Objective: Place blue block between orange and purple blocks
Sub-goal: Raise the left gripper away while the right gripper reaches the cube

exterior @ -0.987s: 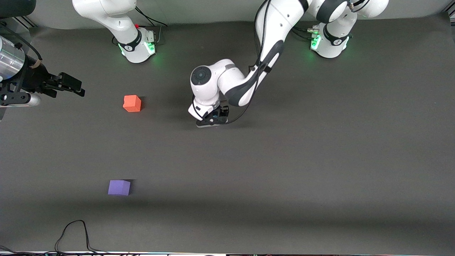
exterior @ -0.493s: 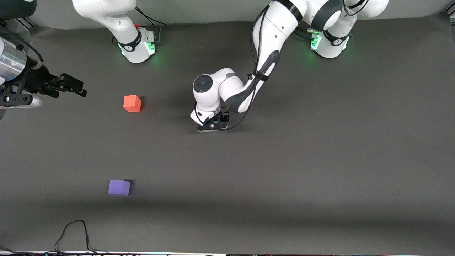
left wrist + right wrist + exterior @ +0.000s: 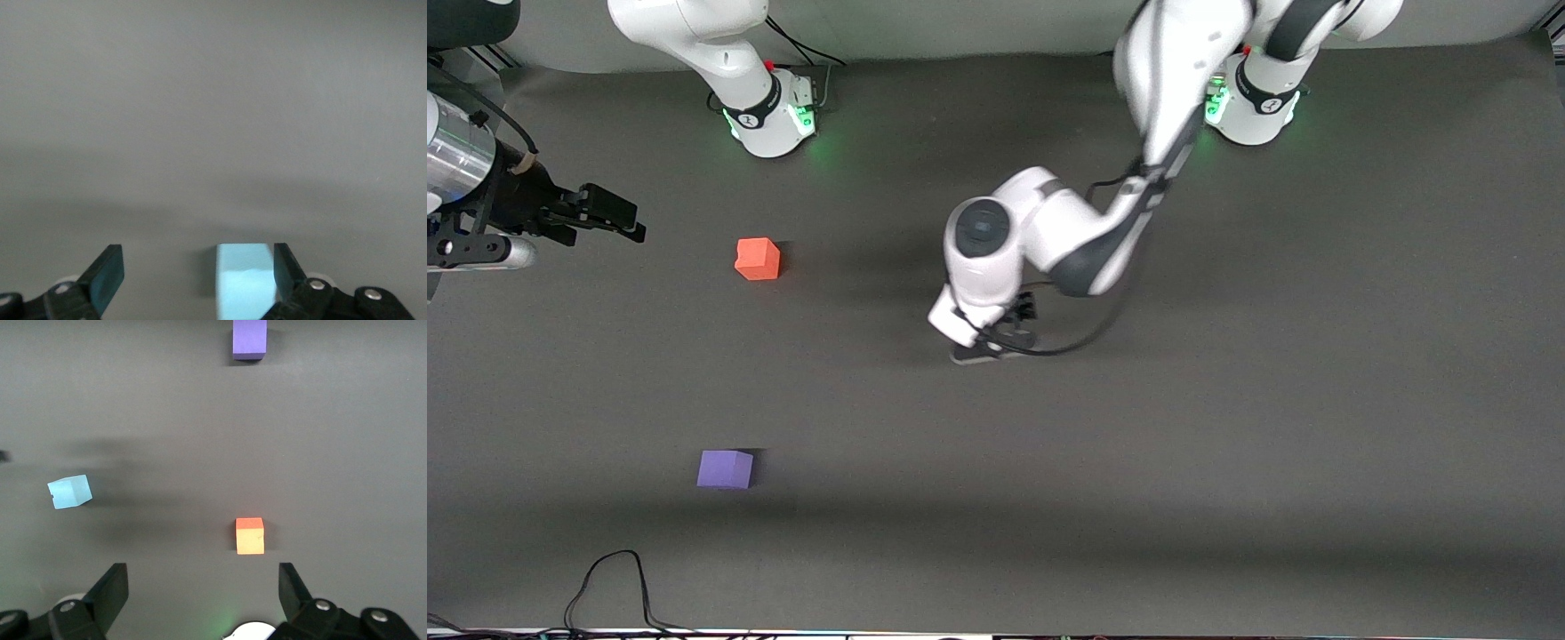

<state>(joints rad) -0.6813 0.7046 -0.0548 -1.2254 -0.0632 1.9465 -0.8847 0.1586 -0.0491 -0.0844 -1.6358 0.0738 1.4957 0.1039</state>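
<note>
The left gripper [image 3: 193, 280] has its fingers wide open over the middle of the surface [image 3: 1227, 400]. The blue block [image 3: 243, 277] sits on the surface below them, touching neither finger, so nothing grips it. It is not yet between the orange block [image 3: 758, 259] and purple block [image 3: 725, 468]. The right gripper [image 3: 203, 597] waits over the orange block's end, fingers wide open, holding nothing.
</note>
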